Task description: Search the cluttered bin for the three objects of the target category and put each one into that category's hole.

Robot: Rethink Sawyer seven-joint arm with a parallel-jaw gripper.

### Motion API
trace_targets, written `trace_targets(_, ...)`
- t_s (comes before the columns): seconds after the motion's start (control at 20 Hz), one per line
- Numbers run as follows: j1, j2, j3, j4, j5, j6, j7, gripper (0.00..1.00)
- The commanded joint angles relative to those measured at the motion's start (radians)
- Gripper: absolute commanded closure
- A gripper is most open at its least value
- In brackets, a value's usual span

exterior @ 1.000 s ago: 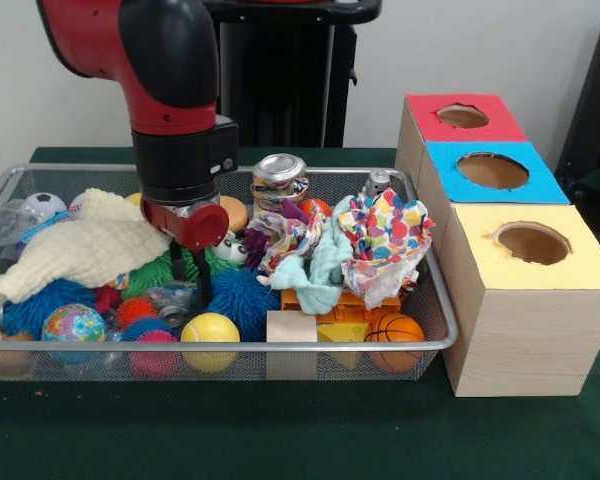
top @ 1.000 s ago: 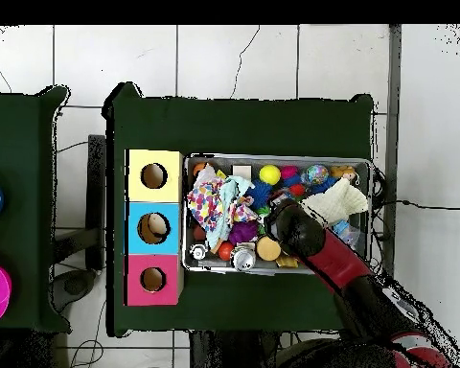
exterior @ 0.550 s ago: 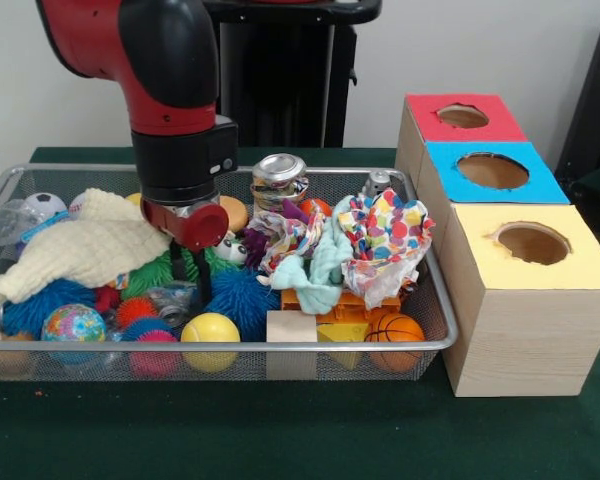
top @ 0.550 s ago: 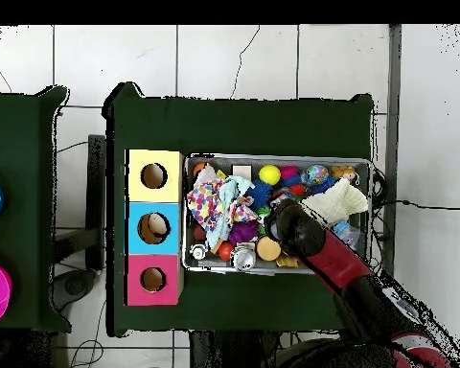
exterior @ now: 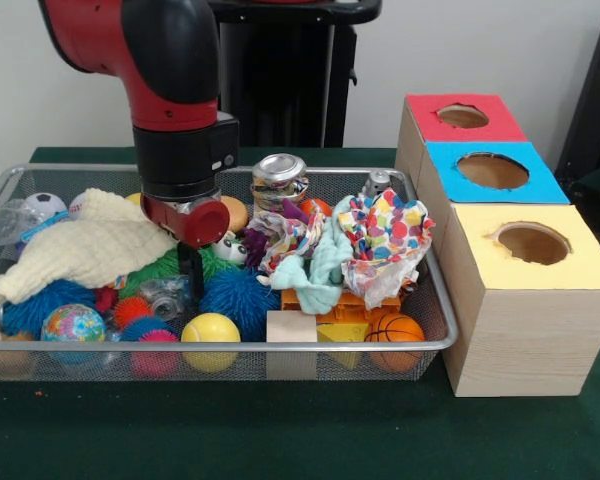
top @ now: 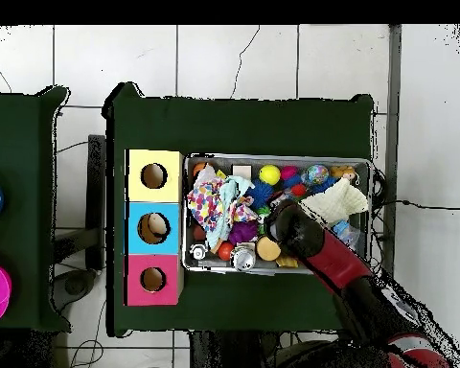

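A wire mesh bin [exterior: 280,347] is packed with toys, cloths and cans. My gripper [exterior: 190,284] reaches down into its left middle, between a crumpled clear plastic piece [exterior: 163,296] and a blue spiky ball [exterior: 238,297]. Its fingers stand together, and their tips are buried in the clutter, so what they touch is hidden. A yellow ball [exterior: 210,337], a globe ball [exterior: 72,325] and a small basketball [exterior: 394,330] lie along the near wall. In the overhead view the arm [top: 301,233] covers the gripper. The red [exterior: 425,125], blue [exterior: 450,175] and yellow [exterior: 480,260] boxes each have a hole.
A cream cloth [exterior: 85,245] covers the bin's left part and a spotted cloth [exterior: 390,235] its right. A silver can [exterior: 279,178] stands at the back. The boxes stand in a row against the bin's right side. Seen from overhead, something tan lies in the blue box's hole [top: 154,228].
The two fingers, apart a second ago, have come together. The wrist has hardly moved. The clear plastic piece has moved a little.
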Motion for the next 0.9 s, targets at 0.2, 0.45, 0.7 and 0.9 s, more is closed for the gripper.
trace_targets(0.2, 0.000, 0.040, -0.007, -0.043, 0.001, 0.011, 0.128, 1.00)
trace_targets(0.45, 0.055, -0.007, -0.056, -0.060, 0.028, 0.069, 0.133, 1.00)
trace_targets(0.7, 0.115, -0.061, -0.118, -0.086, 0.050, 0.168, 0.138, 1.00)
trace_targets(0.9, 0.138, -0.087, -0.144, -0.087, 0.051, 0.199, 0.145, 1.00)
